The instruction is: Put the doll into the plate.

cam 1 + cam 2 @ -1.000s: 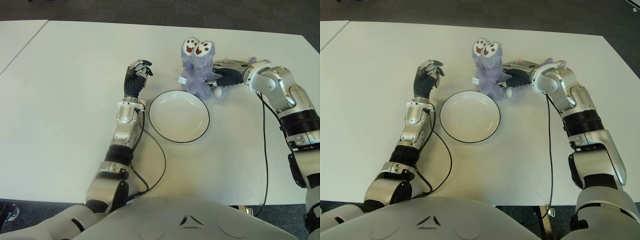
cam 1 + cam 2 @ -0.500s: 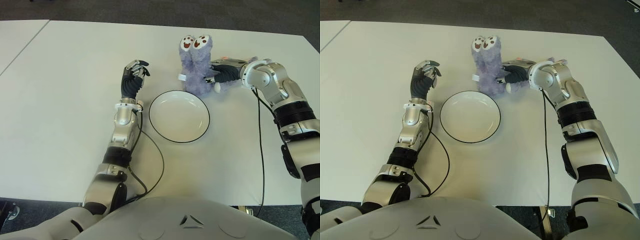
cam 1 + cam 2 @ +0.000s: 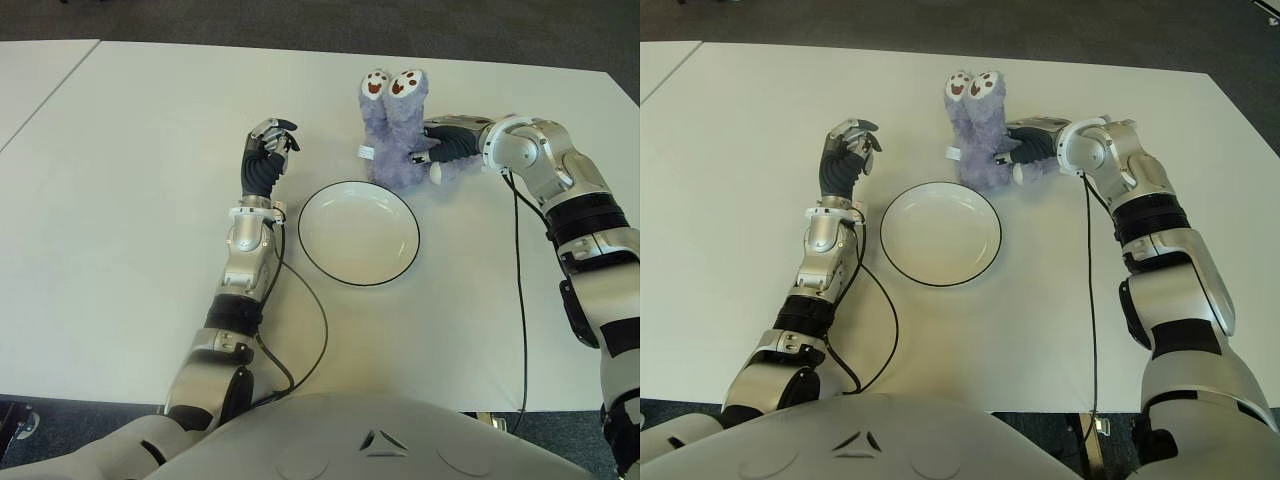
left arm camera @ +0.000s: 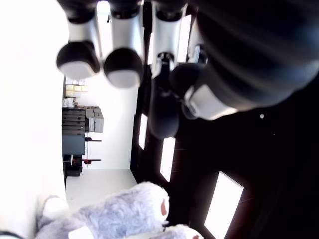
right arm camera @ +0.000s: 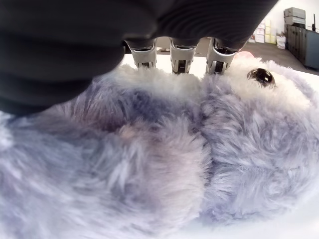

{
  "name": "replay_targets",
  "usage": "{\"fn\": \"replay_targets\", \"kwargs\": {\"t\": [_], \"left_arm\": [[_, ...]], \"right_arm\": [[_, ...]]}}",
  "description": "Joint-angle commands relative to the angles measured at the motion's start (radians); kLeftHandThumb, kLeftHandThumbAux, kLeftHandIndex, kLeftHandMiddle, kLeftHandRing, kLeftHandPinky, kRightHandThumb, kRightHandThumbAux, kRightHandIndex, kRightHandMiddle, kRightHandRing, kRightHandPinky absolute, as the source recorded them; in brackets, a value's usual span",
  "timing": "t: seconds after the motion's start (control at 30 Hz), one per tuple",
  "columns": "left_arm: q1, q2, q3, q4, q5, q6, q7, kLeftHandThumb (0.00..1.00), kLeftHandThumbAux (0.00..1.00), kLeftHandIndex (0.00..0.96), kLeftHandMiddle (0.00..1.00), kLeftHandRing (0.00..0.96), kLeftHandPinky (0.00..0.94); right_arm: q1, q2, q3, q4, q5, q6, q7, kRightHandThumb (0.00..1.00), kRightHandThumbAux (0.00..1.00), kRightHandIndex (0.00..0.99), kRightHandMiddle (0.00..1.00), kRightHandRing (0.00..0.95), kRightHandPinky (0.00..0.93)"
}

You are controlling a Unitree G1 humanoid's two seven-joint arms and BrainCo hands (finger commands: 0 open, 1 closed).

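Observation:
A fluffy purple doll point(image 3: 396, 130) lies behind the white plate point(image 3: 358, 232), its two feet with red paw marks pointing up. My right hand point(image 3: 447, 148) reaches in from the right and its fingers point(image 5: 178, 56) are pressed into the doll's fur, still open around its body. The plate with a dark rim lies on the white table point(image 3: 120, 230) just in front of the doll and holds nothing. My left hand point(image 3: 267, 150) shows raised to the left of the plate, fingers point(image 4: 119, 69) curled, with nothing in them.
A second white table point(image 3: 30, 75) adjoins at the far left. Black cables point(image 3: 525, 290) run along both forearms over the tabletop. The dark floor lies beyond the table's far edge.
The right forearm has swung inward and the doll has shifted slightly up and back with it. The left hand has barely moved.

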State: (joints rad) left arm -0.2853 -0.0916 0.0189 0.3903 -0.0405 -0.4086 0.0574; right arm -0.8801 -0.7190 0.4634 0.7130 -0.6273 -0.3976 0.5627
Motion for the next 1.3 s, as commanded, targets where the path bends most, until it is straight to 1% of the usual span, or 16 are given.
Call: {"fn": "replay_targets", "kwargs": {"t": [0.03, 0.13, 0.23, 0.37, 0.43, 0.47, 0.5, 0.57, 0.63, 0.67, 0.7, 0.77, 0.87, 0.97, 1.07, 1.3], "left_arm": [[0.124, -0.011, 0.003, 0.029, -0.007, -0.001, -0.008, 0.712, 0.704, 0.442, 0.881, 0.885, 0.865], [0.125, -0.01, 0.004, 0.026, -0.007, -0.002, -0.008, 0.712, 0.704, 0.442, 0.881, 0.884, 0.866], [0.126, -0.01, 0.004, 0.022, -0.008, -0.001, -0.007, 0.712, 0.704, 0.442, 0.88, 0.883, 0.869], [0.128, -0.01, 0.004, 0.014, -0.01, 0.003, -0.006, 0.713, 0.703, 0.442, 0.88, 0.884, 0.869], [0.131, -0.011, 0.004, 0.009, -0.008, 0.004, -0.003, 0.713, 0.703, 0.442, 0.879, 0.884, 0.869], [0.132, -0.01, 0.004, 0.005, -0.007, 0.005, -0.002, 0.712, 0.703, 0.442, 0.879, 0.884, 0.868], [0.134, -0.01, 0.004, 0.002, -0.006, 0.006, 0.0, 0.712, 0.703, 0.442, 0.879, 0.884, 0.868], [0.136, -0.01, 0.004, -0.003, -0.005, 0.008, 0.002, 0.712, 0.704, 0.442, 0.879, 0.884, 0.866], [0.139, -0.009, 0.005, -0.009, -0.005, 0.011, 0.003, 0.712, 0.704, 0.442, 0.879, 0.884, 0.865], [0.14, -0.009, 0.005, -0.012, -0.005, 0.013, 0.004, 0.712, 0.704, 0.442, 0.879, 0.883, 0.865], [0.142, -0.01, 0.005, -0.016, -0.004, 0.016, 0.007, 0.712, 0.704, 0.442, 0.879, 0.883, 0.865], [0.145, -0.011, 0.005, -0.023, -0.004, 0.02, 0.01, 0.711, 0.704, 0.442, 0.878, 0.882, 0.864], [0.149, -0.012, 0.006, -0.034, -0.004, 0.026, 0.012, 0.711, 0.705, 0.442, 0.878, 0.882, 0.862], [0.152, -0.014, 0.006, -0.042, -0.007, 0.034, 0.012, 0.71, 0.705, 0.442, 0.878, 0.881, 0.86], [0.154, -0.016, 0.009, -0.049, -0.013, 0.04, 0.012, 0.71, 0.705, 0.442, 0.877, 0.88, 0.858], [0.157, -0.016, 0.009, -0.059, -0.016, 0.051, 0.014, 0.709, 0.706, 0.442, 0.876, 0.878, 0.857]], "right_arm": [[0.066, 0.005, 0.061, 0.106, -0.054, 0.006, 0.034, 0.492, 0.263, 0.0, 0.0, 0.0, 0.114], [0.055, 0.007, 0.067, 0.133, -0.052, -0.002, 0.023, 0.482, 0.259, 0.0, 0.0, 0.0, 0.115], [0.045, 0.019, 0.079, 0.189, -0.065, -0.011, -0.025, 0.475, 0.251, 0.0, 0.0, 0.0, 0.129], [0.037, 0.027, 0.092, 0.236, -0.074, -0.03, -0.092, 0.468, 0.248, 0.0, 0.0, 0.0, 0.182], [0.038, 0.026, 0.093, 0.242, -0.077, -0.048, -0.139, 0.47, 0.269, 0.0, 0.0, 0.06, 0.253], [0.038, 0.025, 0.094, 0.244, -0.079, -0.055, -0.161, 0.522, 0.313, 0.068, 0.069, 0.167, 0.339], [0.039, 0.019, 0.092, 0.237, -0.082, -0.064, -0.188, 0.541, 0.328, 0.093, 0.094, 0.205, 0.369], [0.038, 0.01, 0.09, 0.229, -0.085, -0.074, -0.223, 0.668, 0.404, 0.244, 0.234, 0.359, 0.478], [0.042, 0.011, 0.09, 0.229, -0.087, -0.071, -0.259, 0.733, 0.439, 0.33, 0.307, 0.426, 0.517], [0.045, 0.014, 0.09, 0.231, -0.087, -0.068, -0.277, 0.777, 0.523, 0.388, 0.35, 0.477, 0.533], [0.052, 0.022, 0.087, 0.247, -0.084, -0.061, -0.312, 0.793, 0.552, 0.409, 0.365, 0.495, 0.538], [0.061, 0.032, 0.082, 0.27, -0.077, -0.054, -0.361, 0.892, 0.609, 0.462, 0.409, 0.489, 0.567], [0.07, 0.039, 0.07, 0.283, -0.063, -0.054, -0.425, 0.964, 0.649, 0.443, 0.425, 0.451, 0.502], [0.077, 0.046, 0.054, 0.292, -0.048, -0.057, -0.476, 0.988, 0.664, 0.422, 0.433, 0.437, 0.484], [0.084, 0.055, 0.035, 0.306, -0.031, -0.058, -0.514, 0.996, 0.667, 0.4, 0.447, 0.459, 0.481], [0.096, 0.059, 0.008, 0.31, -0.004, -0.049, -0.522, 0.999, 0.666, 0.39, 0.484, 0.507, 0.454]]}}
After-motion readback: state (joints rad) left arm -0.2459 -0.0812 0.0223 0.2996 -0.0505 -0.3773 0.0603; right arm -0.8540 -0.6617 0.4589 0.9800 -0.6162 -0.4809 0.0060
